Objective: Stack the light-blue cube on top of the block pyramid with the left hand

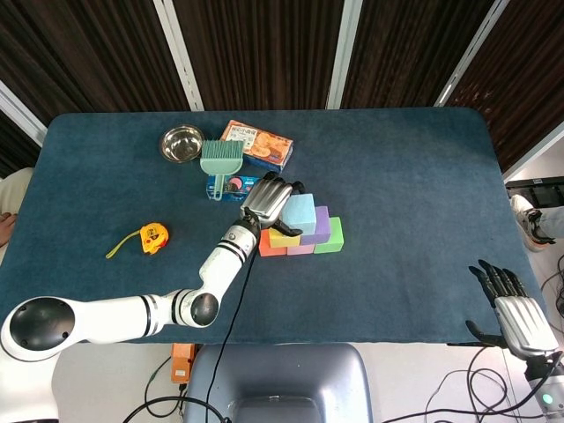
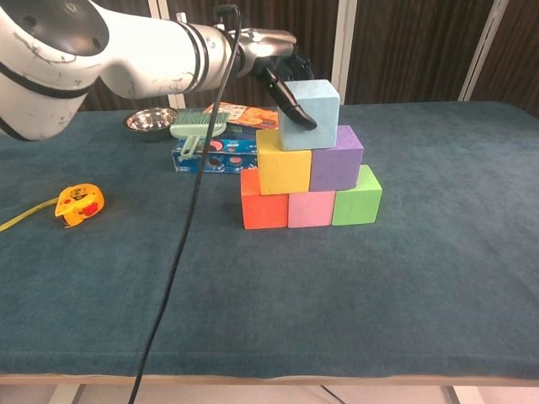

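Note:
The light-blue cube (image 2: 310, 114) (image 1: 300, 211) sits atop the block pyramid, over the seam between the yellow block (image 2: 283, 170) and the purple block (image 2: 337, 167). Below them stand the red block (image 2: 264, 209), pink block (image 2: 310, 208) and green block (image 2: 357, 202). My left hand (image 2: 278, 61) (image 1: 267, 200) still grips the cube from its left side, one dark finger lying across the cube's front face. My right hand (image 1: 514, 310) rests open at the table's near right edge, away from the blocks.
Behind the pyramid lie a blue box (image 2: 215, 155), a green brush (image 2: 197, 128), an orange snack box (image 1: 256, 144) and a steel bowl (image 1: 181, 143). A yellow tape measure (image 2: 78, 202) lies at the left. A black cable (image 2: 181, 252) hangs from my left arm.

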You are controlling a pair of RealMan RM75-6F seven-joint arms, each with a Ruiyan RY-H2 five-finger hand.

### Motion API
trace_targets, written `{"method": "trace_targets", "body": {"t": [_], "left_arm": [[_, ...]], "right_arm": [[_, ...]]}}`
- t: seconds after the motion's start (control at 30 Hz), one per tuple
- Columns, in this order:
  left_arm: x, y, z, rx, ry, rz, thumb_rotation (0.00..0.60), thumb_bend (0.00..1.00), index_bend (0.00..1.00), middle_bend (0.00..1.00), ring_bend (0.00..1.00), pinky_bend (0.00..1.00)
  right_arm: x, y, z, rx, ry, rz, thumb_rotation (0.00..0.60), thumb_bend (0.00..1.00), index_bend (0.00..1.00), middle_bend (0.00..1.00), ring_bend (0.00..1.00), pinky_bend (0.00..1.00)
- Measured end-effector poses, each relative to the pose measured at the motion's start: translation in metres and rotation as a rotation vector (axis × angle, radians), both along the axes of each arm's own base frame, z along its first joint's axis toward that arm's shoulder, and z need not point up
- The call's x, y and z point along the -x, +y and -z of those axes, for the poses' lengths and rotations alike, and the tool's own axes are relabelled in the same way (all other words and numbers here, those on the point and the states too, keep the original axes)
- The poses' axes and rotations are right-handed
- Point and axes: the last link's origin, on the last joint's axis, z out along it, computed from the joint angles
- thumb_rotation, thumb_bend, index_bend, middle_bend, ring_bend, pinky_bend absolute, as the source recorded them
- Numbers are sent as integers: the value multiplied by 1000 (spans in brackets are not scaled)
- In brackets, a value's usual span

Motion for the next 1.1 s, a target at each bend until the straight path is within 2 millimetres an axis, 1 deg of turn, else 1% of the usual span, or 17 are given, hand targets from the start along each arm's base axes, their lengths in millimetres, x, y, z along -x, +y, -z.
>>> {"method": "trace_targets", "body": {"t": [0.03,0.07,0.1,0.17,0.33,0.5,0.6,0.73,0.77,0.87,0.9,0.93,0.97,1.0,1.07,1.1], "left_arm": [[0,0,0,0,0,0,314,0,297,404,262,151],[-1,0,0,0,0,0,304,0,271,384,251,150],[-1,0,0,-1,-1,0,301,0,246,367,241,150],[-1,0,-1,-6,0,3,295,0,228,357,231,150],[0,-1,-2,0,5,2,290,0,218,332,215,150],[-2,-3,-5,6,4,9,272,0,214,301,184,149],[-4,-6,-10,8,2,19,273,0,193,253,151,150],[-7,-15,-25,5,-4,51,272,0,138,190,120,150],[-6,-19,-29,2,-1,63,285,0,109,160,105,150],[1,-34,-48,-20,22,111,362,0,20,65,55,149],[7,-43,-58,-36,35,131,378,0,9,51,45,149],[14,-50,-65,-50,45,146,411,0,0,31,29,150],[22,-58,-72,-66,55,159,457,0,0,18,14,149],[31,-66,-80,-84,65,170,485,0,0,11,7,147],[61,-84,-96,-137,87,177,566,0,0,0,0,136],[77,-91,-104,-165,96,171,585,0,0,0,0,133]], "right_arm": [[0,0,0,0,0,0,600,211,0,0,0,0],[0,0,0,0,1,0,600,211,0,0,0,0],[0,0,0,0,0,0,600,211,0,0,0,0],[0,0,0,0,0,0,600,211,0,0,0,0],[0,0,0,0,0,-1,600,211,0,0,0,0],[0,0,0,1,0,0,600,211,0,0,0,0],[0,0,0,1,1,0,600,211,0,0,0,0],[1,1,-1,6,1,3,600,211,0,0,0,0],[2,1,-2,7,1,4,600,211,0,0,0,0],[2,2,-3,14,-2,4,600,211,0,0,0,0],[2,3,-3,16,-3,3,600,211,0,0,0,0],[1,3,-4,18,-3,2,600,212,0,0,0,0],[1,4,-4,19,-2,1,600,211,0,0,0,0],[1,4,-3,19,0,-1,600,211,0,0,0,0],[1,5,-3,18,9,-3,600,211,0,0,0,0],[1,5,-2,18,13,-3,600,211,0,0,0,0]]}}
